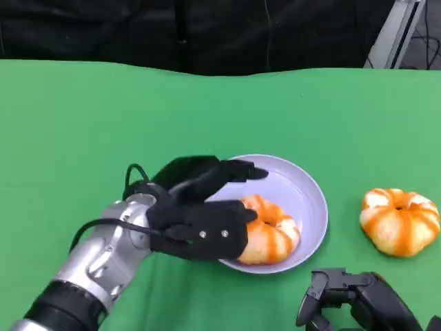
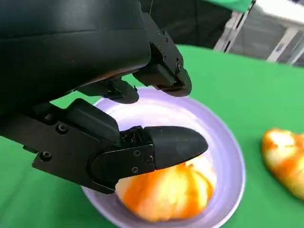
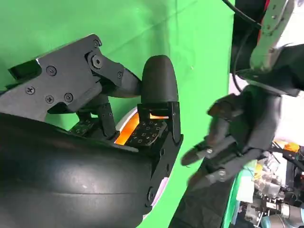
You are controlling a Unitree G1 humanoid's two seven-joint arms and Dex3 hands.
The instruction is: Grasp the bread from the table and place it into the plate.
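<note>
An orange-and-white glazed bread (image 1: 270, 238) lies in the pale lilac plate (image 1: 306, 189) at the table's middle. My left hand (image 1: 200, 215) hovers over the plate's near-left side. Its thumb lies across the top of the bread (image 2: 166, 192), while its fingers (image 2: 161, 71) spread above the plate (image 2: 230, 142), apart from the bread. A second, similar bread (image 1: 400, 221) sits on the green cloth to the right of the plate, also at the edge of the left wrist view (image 2: 285, 159). My right hand (image 1: 351, 296) rests low at the near right, holding nothing.
The green tablecloth (image 1: 83, 138) covers the whole table, with a dark backdrop behind its far edge. A metal frame (image 1: 396, 31) stands at the back right. In the right wrist view my left hand (image 3: 237, 133) shows beyond my right hand (image 3: 95, 142).
</note>
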